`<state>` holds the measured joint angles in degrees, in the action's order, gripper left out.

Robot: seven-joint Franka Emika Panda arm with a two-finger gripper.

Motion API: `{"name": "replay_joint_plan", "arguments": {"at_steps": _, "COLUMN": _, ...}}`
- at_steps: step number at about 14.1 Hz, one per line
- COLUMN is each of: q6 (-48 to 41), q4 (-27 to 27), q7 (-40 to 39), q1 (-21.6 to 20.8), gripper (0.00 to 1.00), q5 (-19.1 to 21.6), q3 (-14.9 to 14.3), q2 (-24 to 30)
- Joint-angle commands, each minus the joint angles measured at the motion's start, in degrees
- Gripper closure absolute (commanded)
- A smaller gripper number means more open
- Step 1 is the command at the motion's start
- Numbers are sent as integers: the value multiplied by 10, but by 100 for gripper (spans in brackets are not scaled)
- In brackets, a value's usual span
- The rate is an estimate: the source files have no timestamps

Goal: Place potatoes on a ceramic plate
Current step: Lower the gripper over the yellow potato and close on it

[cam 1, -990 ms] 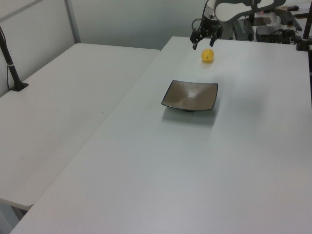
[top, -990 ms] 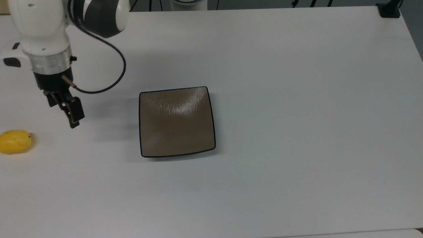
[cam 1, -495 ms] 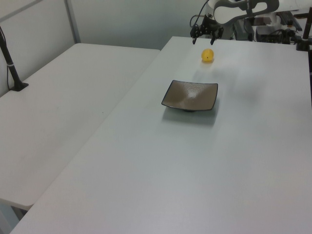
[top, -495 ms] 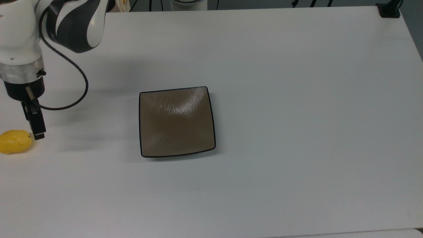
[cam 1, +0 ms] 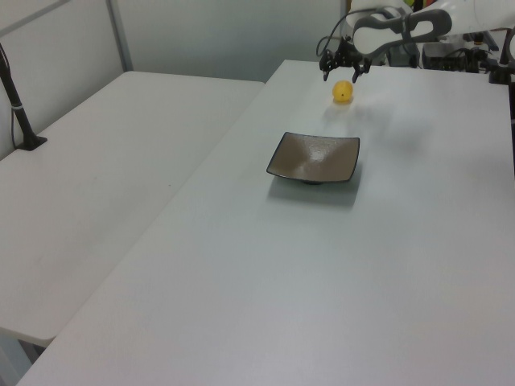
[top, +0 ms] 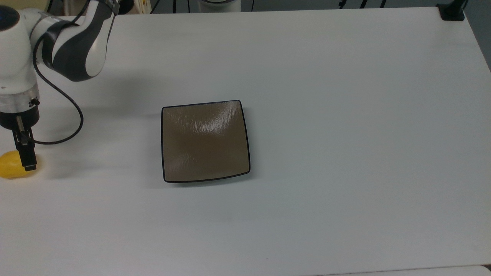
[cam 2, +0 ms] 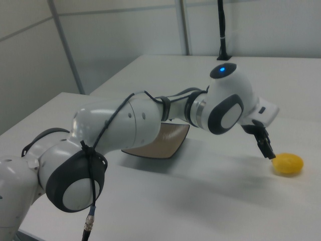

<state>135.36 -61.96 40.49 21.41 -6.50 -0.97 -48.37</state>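
The yellow potato (top: 11, 170) lies on the white table at the top view's far left edge, and it also shows as the potato (cam 1: 343, 92) and the potato (cam 2: 288, 164). My gripper (top: 27, 159) hangs just above it and a little toward the plate, not touching. In the left view the gripper (cam 1: 341, 74) is open, its fingers spread over the potato with nothing between them. The right view has the gripper (cam 2: 267, 148) tip close to the potato's left end. The square brown ceramic plate (top: 205, 141), (cam 1: 315, 158) sits mid-table with nothing on it. My arm hides part of the plate (cam 2: 168, 143) in the right view.
A black cable (top: 73, 126) loops from my wrist. My arm's elbow (top: 76, 46) hangs over the top view's upper left. A black post base (top: 452, 11) stands at the top view's upper right corner. A second white table (cam 1: 105, 177) adjoins on the left view's left.
My gripper has moved toward the top view's left, from between plate and potato to just over the potato, and has turned. Potato and plate have not moved.
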Motion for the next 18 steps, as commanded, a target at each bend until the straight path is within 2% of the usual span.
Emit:
{"name": "replay_joint_plan", "arguments": {"at_steps": 1, "q6": 24, "q4": 21, "q7": 18, "q1": -3, "gripper": 0, "q5": -12, "q3": -18, "q2": -30}}
{"name": "replay_joint_plan", "arguments": {"at_steps": 11, "q6": 67, "q4": 24, "q7": 17, "q1": 2, "gripper": 0, "q5": -13, "q3": -38, "q2": -66}}
{"name": "replay_joint_plan", "arguments": {"at_steps": 15, "q6": 68, "q4": 52, "q7": 16, "q1": 3, "gripper": 0, "q5": -12, "q3": -42, "q2": -86}}
{"name": "replay_joint_plan", "arguments": {"at_steps": 17, "q6": 68, "q4": 54, "q7": 16, "q1": 5, "gripper": 31, "q5": -12, "q3": -42, "q2": -87}}
{"name": "replay_joint_plan", "arguments": {"at_steps": 18, "q6": 68, "q4": 54, "q7": 16, "q1": 5, "gripper": 39, "q5": -12, "q3": -42, "q2": -87}}
